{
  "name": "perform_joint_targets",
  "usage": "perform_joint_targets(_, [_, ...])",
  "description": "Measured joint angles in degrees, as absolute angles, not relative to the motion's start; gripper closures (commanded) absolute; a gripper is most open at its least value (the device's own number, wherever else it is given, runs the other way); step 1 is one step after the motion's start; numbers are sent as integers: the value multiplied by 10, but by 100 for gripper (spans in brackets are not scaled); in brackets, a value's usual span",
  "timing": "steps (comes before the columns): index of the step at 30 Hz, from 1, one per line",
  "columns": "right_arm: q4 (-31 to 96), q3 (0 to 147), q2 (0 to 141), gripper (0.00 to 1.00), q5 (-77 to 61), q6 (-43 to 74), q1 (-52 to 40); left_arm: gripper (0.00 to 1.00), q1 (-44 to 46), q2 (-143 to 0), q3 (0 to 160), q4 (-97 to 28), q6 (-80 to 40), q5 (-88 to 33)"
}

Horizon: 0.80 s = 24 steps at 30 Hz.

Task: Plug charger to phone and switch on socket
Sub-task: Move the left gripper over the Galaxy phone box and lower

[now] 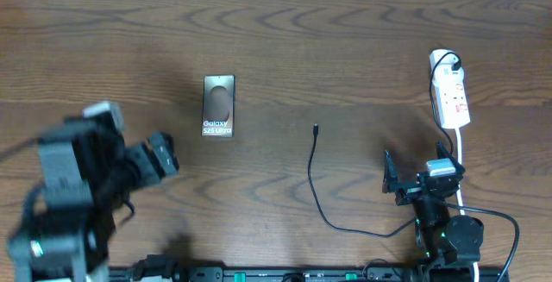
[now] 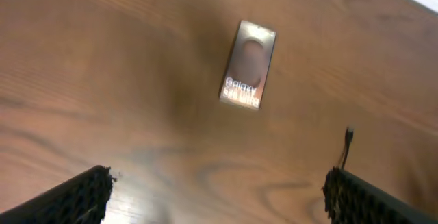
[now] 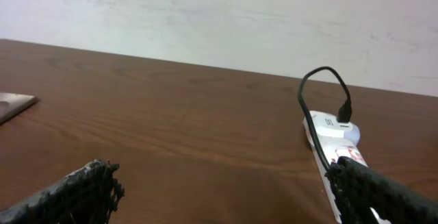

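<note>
The phone (image 1: 218,107) lies flat on the table left of centre, its "Galaxy" face up; it also shows in the left wrist view (image 2: 248,64). The charger cable (image 1: 312,172) is thin and black, and its plug tip (image 1: 316,128) lies loose right of the phone, also seen in the left wrist view (image 2: 348,135). The socket strip (image 1: 450,95) lies at the far right with a black plug (image 1: 449,59) in its far end; it also shows in the right wrist view (image 3: 333,136). My left gripper (image 1: 162,156) (image 2: 219,200) is open and empty, below-left of the phone. My right gripper (image 1: 417,172) (image 3: 226,196) is open and empty, just below the strip.
The dark wooden table (image 1: 345,40) ends at a pale wall (image 3: 239,18) at the back. The strip's white cord (image 1: 461,166) runs down beside my right arm. The charger cable loops along the front edge (image 1: 371,230) toward the right arm's base.
</note>
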<state>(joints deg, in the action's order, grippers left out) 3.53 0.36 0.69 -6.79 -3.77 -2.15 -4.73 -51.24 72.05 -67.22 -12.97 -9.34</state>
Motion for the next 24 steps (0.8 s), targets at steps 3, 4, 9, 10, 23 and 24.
perform_joint_targets(3, [36,4,7,1,-68,-38,-22,2,-47,-612,811,-708,-118,-94])
perform_joint_targets(4, [35,4,7,1,-68,-38,-22,2,-47,-632,818,-709,-117,-95])
perform_joint_targets(9, [35,4,7,1,-68,-38,-22,24,-47,-715,818,-722,-115,-98])
perform_joint_targets(10, [36,4,7,1,-68,-38,-22,42,-47,-729,818,-726,-115,-98])
perform_joint_targets(23, [35,4,7,1,-67,-38,-22,93,-47,-847,818,-730,-111,-102])
perform_joint_targets(24, [35,4,7,1,-67,-38,-22,93,-47,-854,818,-727,-111,-102])
